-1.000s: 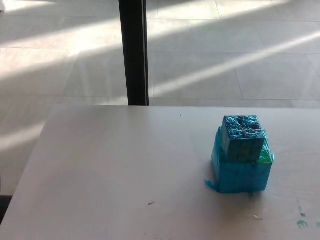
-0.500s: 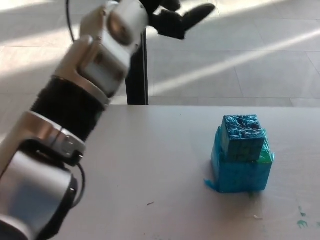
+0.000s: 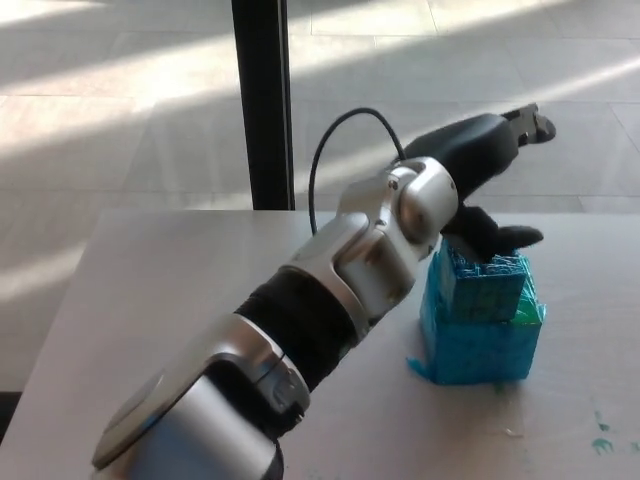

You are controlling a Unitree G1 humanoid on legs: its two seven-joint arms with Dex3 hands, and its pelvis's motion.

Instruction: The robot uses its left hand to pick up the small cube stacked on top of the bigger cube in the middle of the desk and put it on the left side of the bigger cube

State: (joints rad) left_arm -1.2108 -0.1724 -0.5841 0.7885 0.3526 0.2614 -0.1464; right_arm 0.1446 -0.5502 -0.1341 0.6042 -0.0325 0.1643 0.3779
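Reaching: left hand (image 3: 487,170) over the stack, fingers spread apart, one finger (image 3: 505,238) low over the small cube, holding nothing
Small cube: small cube (image 3: 485,285) sits on top of the bigger cube (image 3: 478,340), toward its front
Setting: both cubes right of centre on the pale desk (image 3: 180,300)
Arm: silver-and-black left arm (image 3: 330,290) crossing from lower left
Background: dark post (image 3: 262,100), sunlit floor
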